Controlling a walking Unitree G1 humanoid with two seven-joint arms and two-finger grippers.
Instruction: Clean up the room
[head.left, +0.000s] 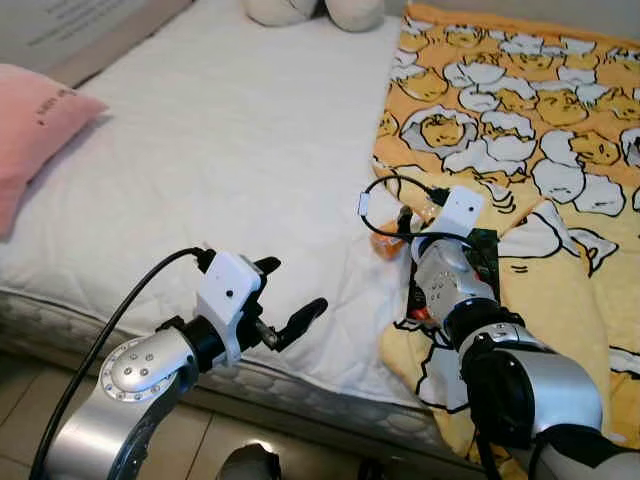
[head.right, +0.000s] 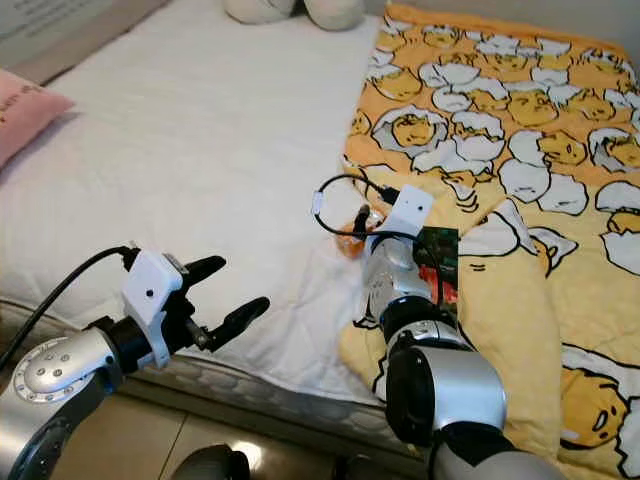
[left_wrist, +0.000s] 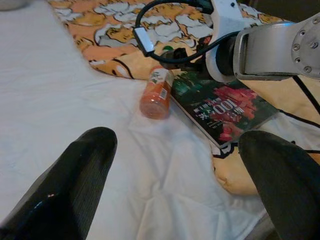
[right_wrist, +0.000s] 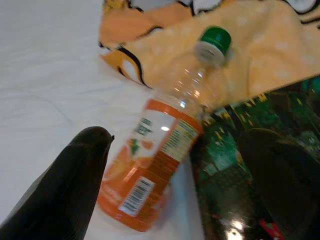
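An orange juice bottle (right_wrist: 150, 170) with a green cap (right_wrist: 216, 39) lies on its side on the white mattress (head.left: 230, 150), at the edge of a yellow cartoon-print blanket (head.left: 520, 120). A book (left_wrist: 220, 105) with a green and red cover lies right beside the bottle, partly on the blanket. My right gripper (right_wrist: 177, 137) is open just over the bottle, one finger on either side of it. My left gripper (head.left: 294, 285) is open with nothing in it, hovering over the mattress near its front edge, left of the bottle.
A pink pillow (head.left: 30, 125) rests at the left side of the bed. Plush toys (head.left: 320, 10) sit at the far end. The bed's front edge (head.left: 300, 385) runs below my arms, with tiled floor (head.left: 20, 440) under it.
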